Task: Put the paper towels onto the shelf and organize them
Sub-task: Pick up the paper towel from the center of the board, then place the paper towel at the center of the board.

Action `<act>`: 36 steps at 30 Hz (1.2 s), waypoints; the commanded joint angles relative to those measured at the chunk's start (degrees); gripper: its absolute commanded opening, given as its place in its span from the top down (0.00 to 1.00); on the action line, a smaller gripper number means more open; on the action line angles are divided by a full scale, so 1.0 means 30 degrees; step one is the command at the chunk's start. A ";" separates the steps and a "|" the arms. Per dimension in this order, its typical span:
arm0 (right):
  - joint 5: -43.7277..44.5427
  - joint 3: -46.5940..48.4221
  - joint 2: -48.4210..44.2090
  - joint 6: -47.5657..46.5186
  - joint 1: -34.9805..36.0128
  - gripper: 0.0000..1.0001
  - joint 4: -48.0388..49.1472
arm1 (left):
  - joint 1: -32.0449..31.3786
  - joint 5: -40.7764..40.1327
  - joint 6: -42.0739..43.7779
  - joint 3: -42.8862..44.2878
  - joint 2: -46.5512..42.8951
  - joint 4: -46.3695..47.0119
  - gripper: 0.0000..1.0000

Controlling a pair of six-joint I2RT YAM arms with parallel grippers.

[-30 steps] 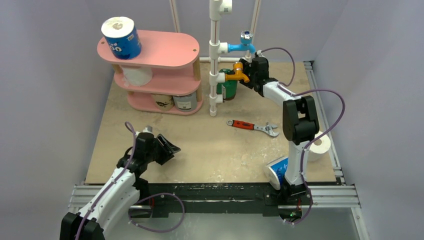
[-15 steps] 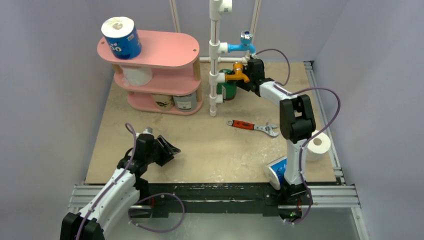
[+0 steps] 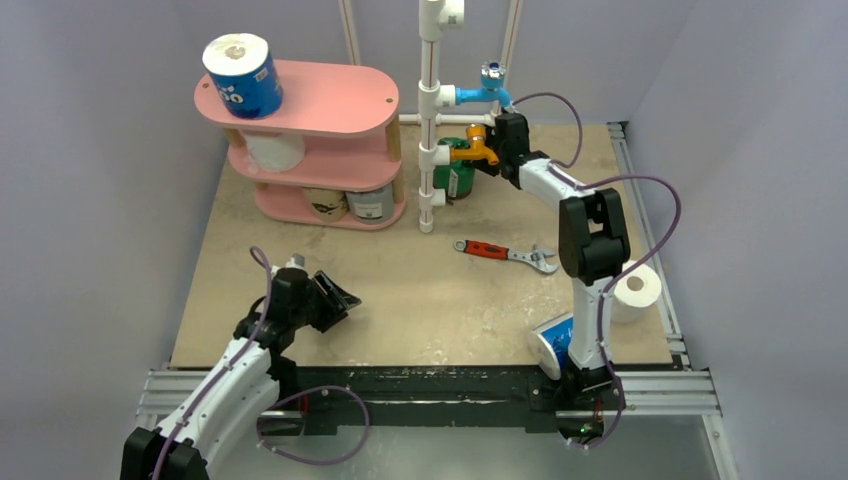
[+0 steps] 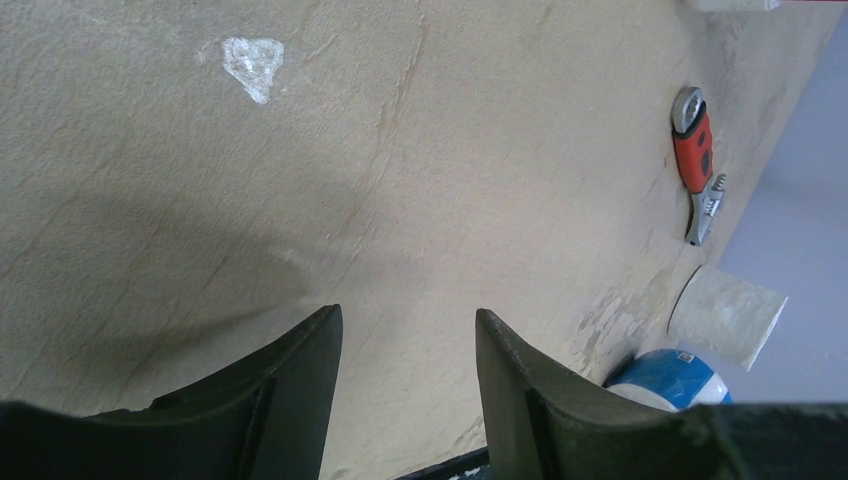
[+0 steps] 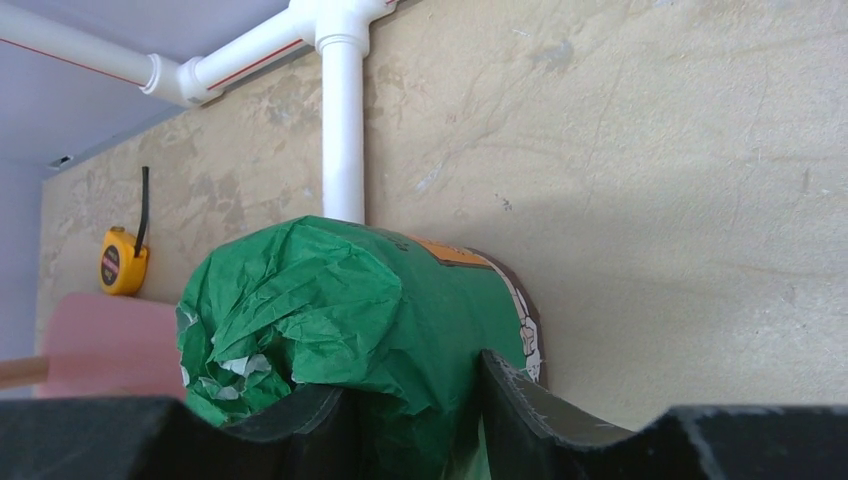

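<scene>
Roll in green wrap (image 5: 340, 300) sits on desk (image 5: 650, 150) beside white pipe (image 5: 343, 130), right jaws squeezing it. Pull out slowly, mind orange tap (image 3: 468, 152), carry to pink shelf (image 3: 330, 100). Left jaws apart, empty.

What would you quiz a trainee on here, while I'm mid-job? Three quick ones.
1. True or false: the left gripper holds a roll.
2. Which roll sits between the fingers of the right gripper? A grey roll; B green roll; C brown roll.
3. Fill in: the top board of the shelf carries one ___ roll.
Key: 1 false, it is open over bare table; 2 B; 3 blue, the blue roll.
</scene>
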 commanded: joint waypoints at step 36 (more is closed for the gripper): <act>0.4900 -1.2999 -2.0583 -0.1375 -0.0550 0.78 -0.6320 | -0.0114 -0.0524 0.1112 0.3143 -0.5342 -0.5116 0.50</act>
